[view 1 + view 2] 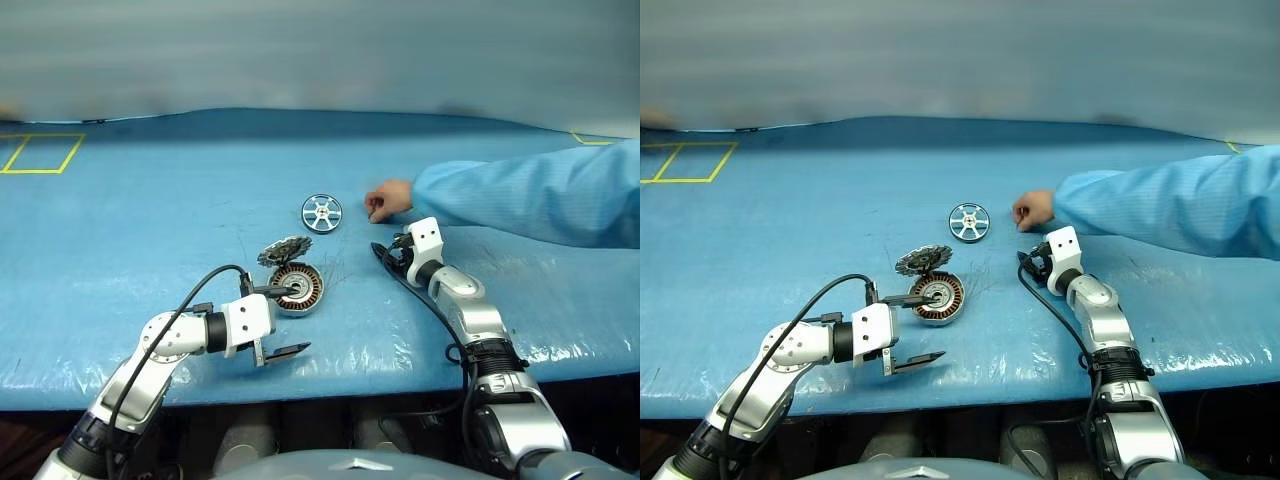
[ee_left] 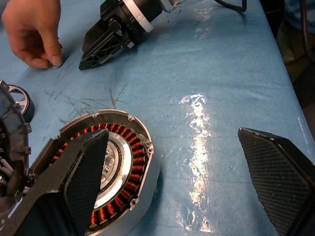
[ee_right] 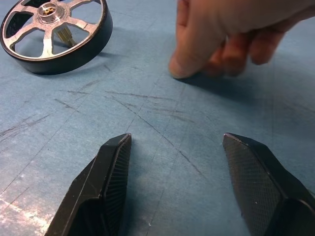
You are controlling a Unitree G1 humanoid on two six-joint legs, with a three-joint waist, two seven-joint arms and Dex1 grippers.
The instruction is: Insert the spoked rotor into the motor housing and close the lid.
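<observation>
Inspector: The bench (image 1: 120,250) is covered in blue sheet. Where is the motor housing (image 1: 298,288) found?

Recorder: It is seated on the bench near the front edge, copper windings exposed. The lid (image 1: 284,250) is stood up at the housing's far rim, tilted open; the joint itself cannot be made out clearly from the head views.

Inspector: And the spoked rotor (image 1: 321,213)?

Recorder: It is laid flat on the bench beyond the housing, apart from it, and nothing is touching it.

Inspector: State of the left hand (image 1: 284,320)?

Recorder: It is released, with its fingers (image 2: 86,177) spread wide. One finger is held over the housing's windings, the other over bare bench on the near side. Nothing is grasped.

Inspector: The right hand (image 3: 174,184)?

Recorder: Its fingers are parted and nothing is held between them. It is pointed at the bench just short of a person's hand (image 1: 388,200), with the rotor off to its left.

Inspector: The person?

Recorder: A blue sleeve (image 1: 530,200) is extended in from the right. The fingertips are pressed to the bench beside the rotor; something small and dark may be pinched under them, but that cannot be confirmed.
</observation>
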